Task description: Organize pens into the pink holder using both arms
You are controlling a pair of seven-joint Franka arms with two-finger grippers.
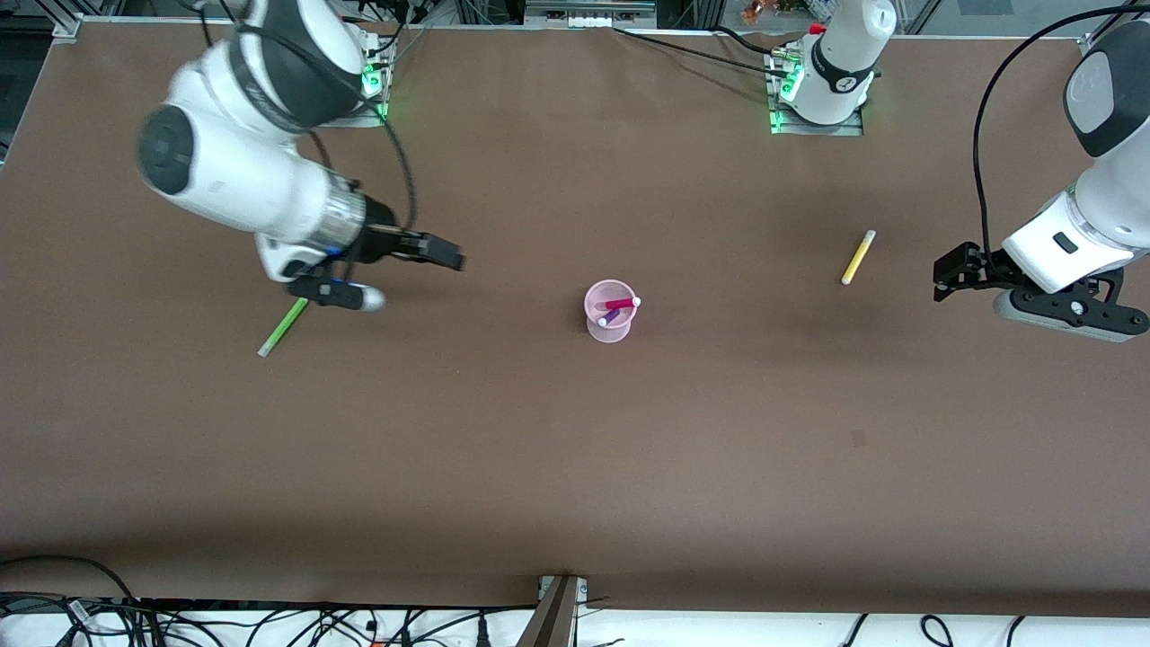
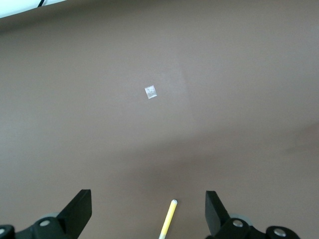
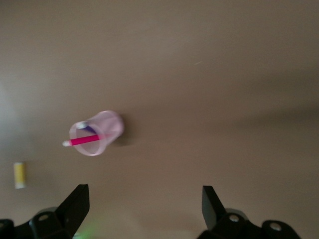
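Observation:
The pink holder (image 1: 610,316) stands mid-table with the magenta pen (image 1: 621,304) and the dark purple pen (image 1: 610,317) leaning inside it. The lime green pen (image 1: 284,327) lies on the table, its far end under the right wrist. The yellow pen (image 1: 858,257) lies toward the left arm's end. My right gripper (image 1: 452,257) is open and empty, over the table between the green pen and the holder. Its wrist view shows the holder (image 3: 97,132) and the magenta pen (image 3: 82,141). My left gripper (image 1: 947,272) is open and empty beside the yellow pen (image 2: 168,219).
A small pale patch (image 2: 150,91) is stuck on the brown table. The arm bases (image 1: 822,85) stand along the far edge. Cables (image 1: 269,620) run along the near edge. The yellow pen's end also shows in the right wrist view (image 3: 19,175).

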